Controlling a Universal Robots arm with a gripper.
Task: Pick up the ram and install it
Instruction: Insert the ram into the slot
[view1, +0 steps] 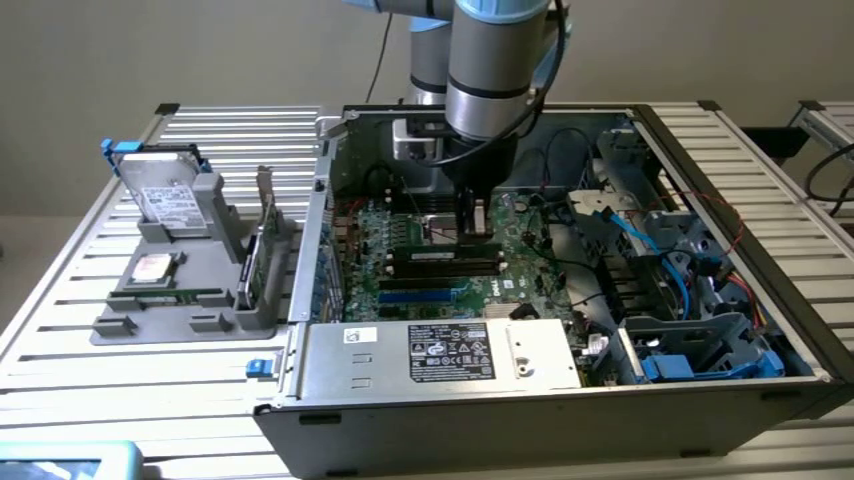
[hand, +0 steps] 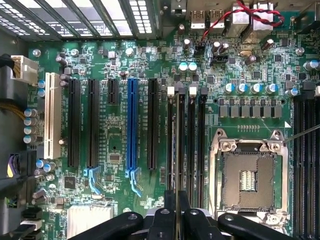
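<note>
My gripper reaches down into the open computer case, above the motherboard. It is shut on the ram, a narrow green stick held level just over the black memory slots. In the wrist view the ram appears edge-on as a thin strip running out from between the gripper fingers. It lies along one of the memory slots with white end clips, beside the bare processor socket. I cannot tell whether its edge touches the slot.
A grey holder on the slatted table at the exterior view's left carries a silver hard drive and an upright green expansion card. The power supply fills the case front. Blue cables and drive bays crowd the right.
</note>
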